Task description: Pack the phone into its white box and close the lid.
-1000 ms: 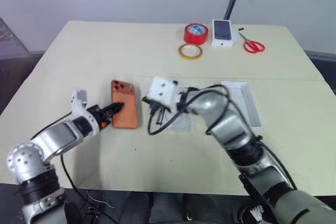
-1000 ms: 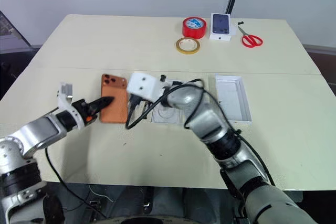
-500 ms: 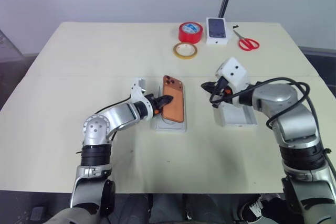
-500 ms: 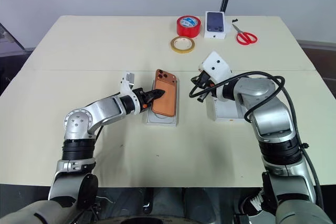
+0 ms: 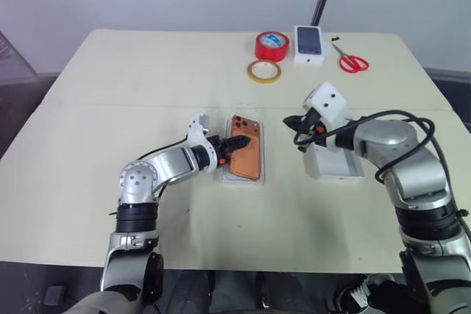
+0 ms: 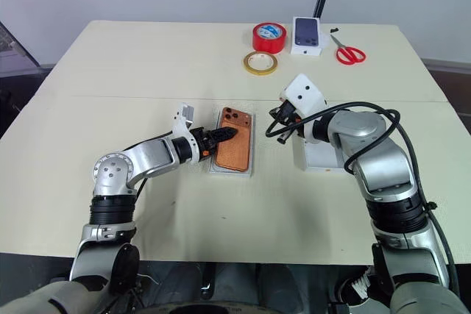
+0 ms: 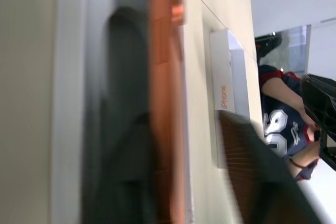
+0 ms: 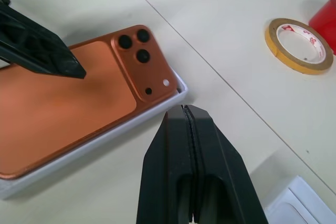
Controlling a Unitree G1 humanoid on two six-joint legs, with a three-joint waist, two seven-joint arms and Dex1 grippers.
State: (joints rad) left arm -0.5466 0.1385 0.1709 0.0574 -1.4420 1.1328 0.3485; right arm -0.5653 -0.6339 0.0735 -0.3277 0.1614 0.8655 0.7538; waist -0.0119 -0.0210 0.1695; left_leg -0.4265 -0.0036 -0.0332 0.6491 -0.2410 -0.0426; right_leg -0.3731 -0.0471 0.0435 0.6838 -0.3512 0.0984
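Your left wrist view is mostly blur — a copper edge against white, so you cannot tell from it how the phone (image 6: 235, 149) seats. From above, it lies camera-side up in the white box (image 8: 113, 139) near the table's (image 6: 110, 64) middle. The left gripper (image 6: 224, 136) hovers over the phone's left edge, fingers parted, holding nothing. The right gripper (image 8: 190, 129) is pressed shut and empty — it hangs above the lid (image 5: 335, 164), which lies partly hidden under that arm.
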